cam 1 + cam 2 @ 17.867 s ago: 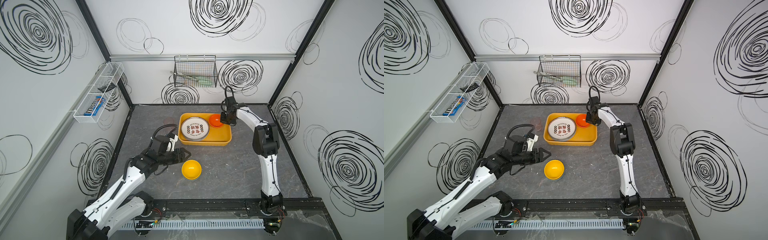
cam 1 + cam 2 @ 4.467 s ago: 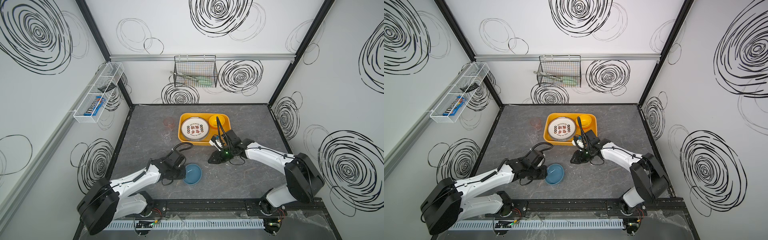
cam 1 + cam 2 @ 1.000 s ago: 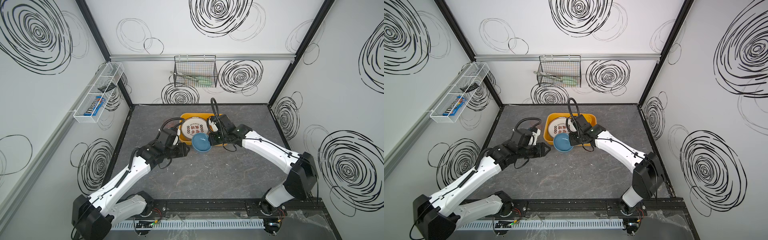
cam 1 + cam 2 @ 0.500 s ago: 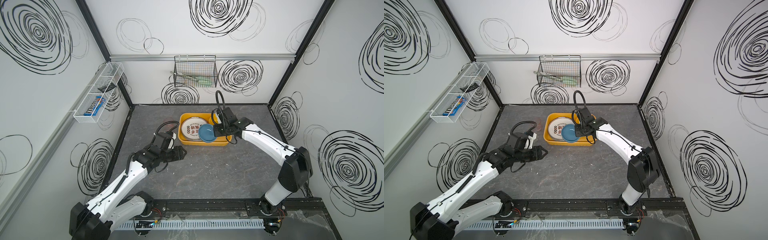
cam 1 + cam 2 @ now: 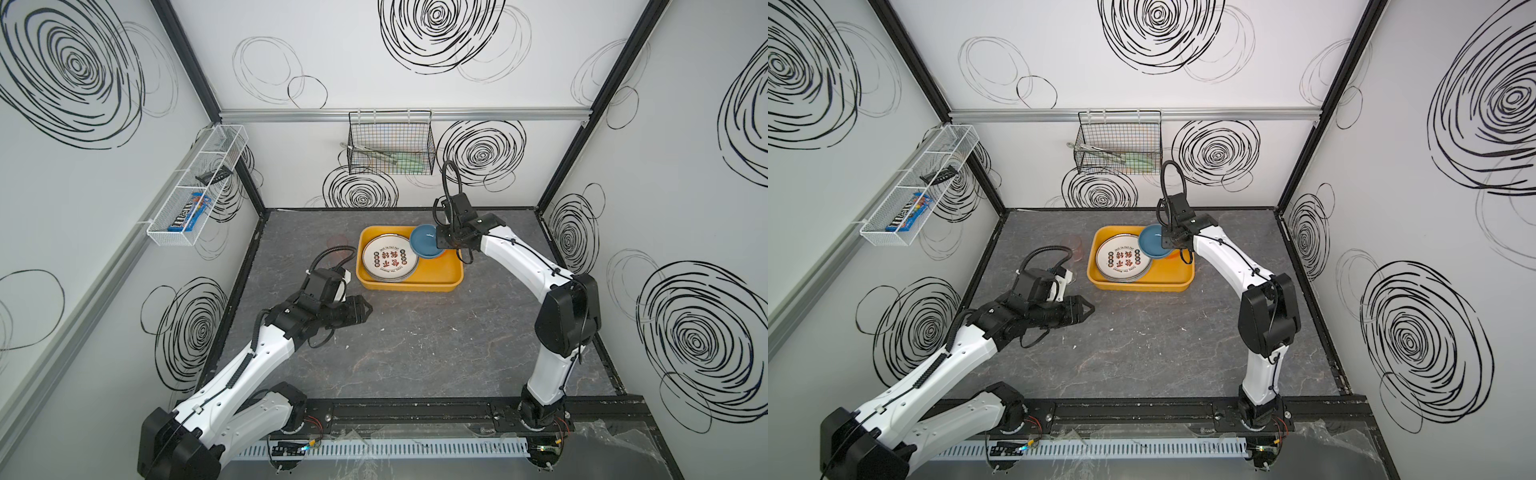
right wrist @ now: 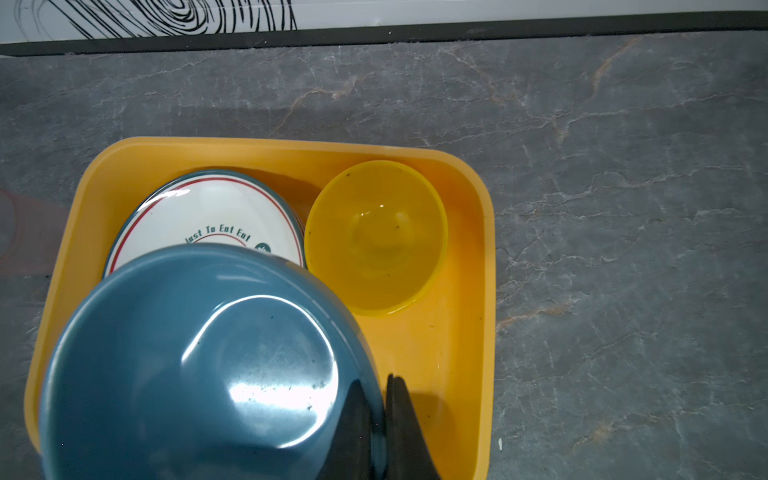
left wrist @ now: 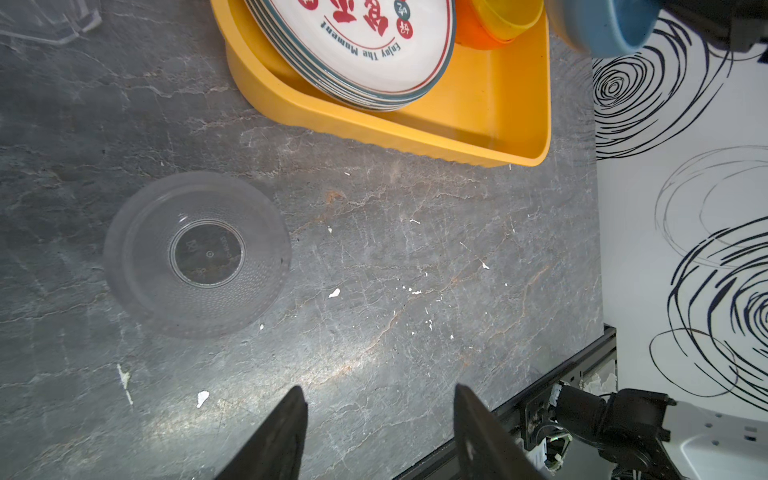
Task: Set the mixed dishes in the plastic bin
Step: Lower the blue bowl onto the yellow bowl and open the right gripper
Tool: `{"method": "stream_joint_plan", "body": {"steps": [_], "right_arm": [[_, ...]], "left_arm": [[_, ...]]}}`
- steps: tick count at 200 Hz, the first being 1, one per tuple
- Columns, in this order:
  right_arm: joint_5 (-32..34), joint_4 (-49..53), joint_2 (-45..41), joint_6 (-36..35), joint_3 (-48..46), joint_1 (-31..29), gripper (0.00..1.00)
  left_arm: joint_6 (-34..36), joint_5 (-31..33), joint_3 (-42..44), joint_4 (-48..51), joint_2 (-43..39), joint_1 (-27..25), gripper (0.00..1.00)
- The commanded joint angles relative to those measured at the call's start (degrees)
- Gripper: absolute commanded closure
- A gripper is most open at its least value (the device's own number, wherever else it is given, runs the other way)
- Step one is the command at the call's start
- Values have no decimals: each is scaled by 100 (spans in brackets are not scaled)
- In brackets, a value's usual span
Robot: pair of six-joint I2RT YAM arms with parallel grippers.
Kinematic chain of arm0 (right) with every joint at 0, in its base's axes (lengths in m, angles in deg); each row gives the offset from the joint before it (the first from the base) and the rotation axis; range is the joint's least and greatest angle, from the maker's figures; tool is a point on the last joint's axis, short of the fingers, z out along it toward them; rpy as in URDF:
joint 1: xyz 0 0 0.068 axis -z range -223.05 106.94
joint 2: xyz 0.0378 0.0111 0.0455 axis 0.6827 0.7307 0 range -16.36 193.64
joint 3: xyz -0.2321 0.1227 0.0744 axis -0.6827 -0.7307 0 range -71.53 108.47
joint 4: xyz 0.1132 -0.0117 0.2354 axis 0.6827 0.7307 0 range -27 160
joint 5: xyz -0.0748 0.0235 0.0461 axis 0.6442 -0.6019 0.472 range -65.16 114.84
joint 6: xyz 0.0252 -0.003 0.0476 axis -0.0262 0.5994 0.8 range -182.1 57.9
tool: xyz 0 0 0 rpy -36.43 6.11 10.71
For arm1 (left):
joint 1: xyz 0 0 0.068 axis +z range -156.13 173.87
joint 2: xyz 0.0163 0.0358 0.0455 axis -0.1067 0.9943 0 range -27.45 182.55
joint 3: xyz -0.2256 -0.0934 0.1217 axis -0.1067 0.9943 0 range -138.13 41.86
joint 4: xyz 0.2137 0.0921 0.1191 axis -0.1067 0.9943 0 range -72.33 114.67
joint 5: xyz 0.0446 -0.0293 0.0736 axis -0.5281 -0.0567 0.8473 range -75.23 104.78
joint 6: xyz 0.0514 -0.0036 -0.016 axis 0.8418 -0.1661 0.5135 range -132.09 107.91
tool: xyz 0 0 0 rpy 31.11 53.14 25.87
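Tallying left to right from my remote desk: left pincer (image 5: 365,309), jaws apart with nothing between them, hanging over bare table (image 5: 415,353) short of the plastic bin (image 5: 409,286). Outstanding: one clear cup (image 7: 197,253) on the table, ahead of that pincer's tips and off to one side, apart from them; mouth up or down I cannot tell. Outstanding: one pinkish cup (image 5: 1073,245), farther ahead of the left pincer toward the back wall, near the bin's outer wall but outside it. Stowed: stack of white plates (image 5: 388,259) in the bin half nearer the left pincer; yellow bowl (image 6: 376,237) nested in an orange bowl (image 7: 473,33), just beyond the right pincer's tips. In hand: blue bowl (image 5: 426,245), rim pinched by the right pincer (image 5: 442,241), jaws nearly together on it, held above the bin and overlapping the plate stack's edge in both top views. I judge the job well over half done: the blue bowl to set down, then two cups. Room: the bin floor beside the right pincer is bare, and the nested bowls offer a seat; bin rim and plate edge are the ledges to clear. Around the left pincer the table lies open, the bin wall being the nearest edge.
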Motion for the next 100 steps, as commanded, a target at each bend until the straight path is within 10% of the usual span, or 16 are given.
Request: {"method": "stream_joint_plan", "body": {"steps": [1,100], "right_arm": [[180,80,170,-65,357,130,100],[307,131,1174,-110,1156,541,100]], "left_arm": [[5,-60,63,-188,-98,73,39],[-47,-96,111,-228,-20,81,40]]}}
